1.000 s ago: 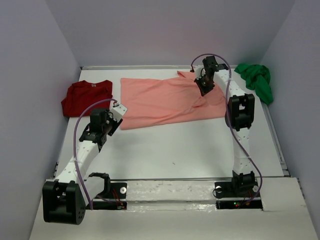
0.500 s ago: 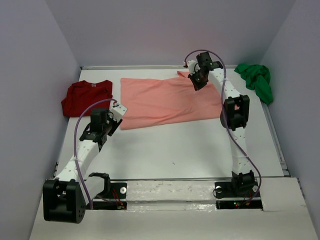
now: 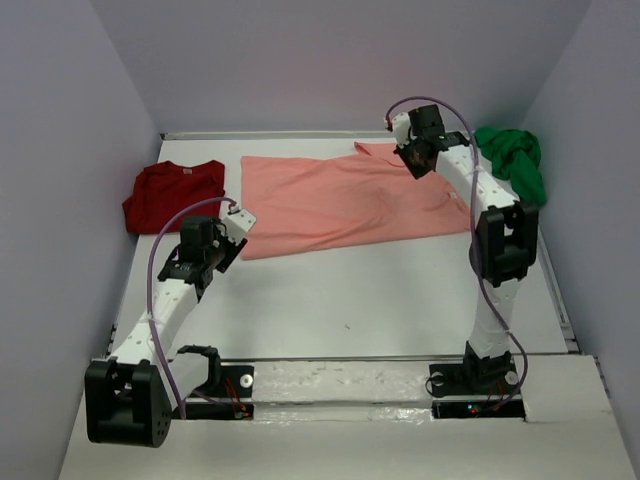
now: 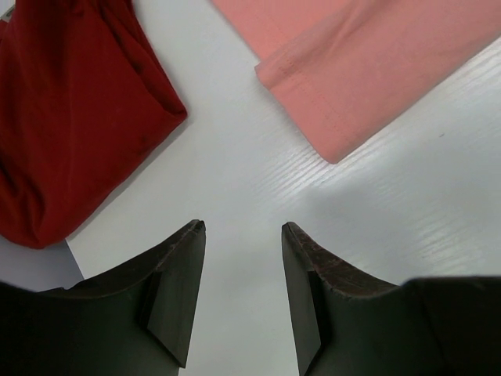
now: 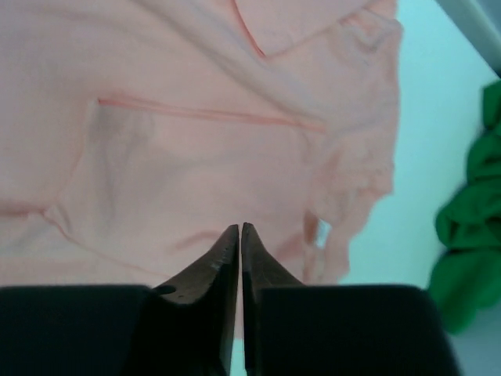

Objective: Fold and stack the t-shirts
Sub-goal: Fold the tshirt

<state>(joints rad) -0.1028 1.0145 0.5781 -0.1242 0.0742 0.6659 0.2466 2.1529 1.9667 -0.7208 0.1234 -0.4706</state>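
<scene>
White desk (image 3: 350,290) carries a salmon-pink t-shirt (image 3: 330,200) beneath the right hand (image 5: 239,227), pinched closed on nothing, green t-shirt (image 3: 515,160) to its right; left hand (image 4: 243,227) spread apart, empty, dark red t-shirt (image 4: 70,117) ahead-left.

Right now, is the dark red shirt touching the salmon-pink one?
Apart. Left wrist view shows bare white table between the dark red shirt and the salmon-pink shirt.

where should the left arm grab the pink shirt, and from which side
I'd pinch the near-left corner of the salmon-pink shirt, coming in low from the near left with the left gripper. That corner lies flat and pointed, with bare table on both sides, ahead and to the right of its open jaws.
</scene>
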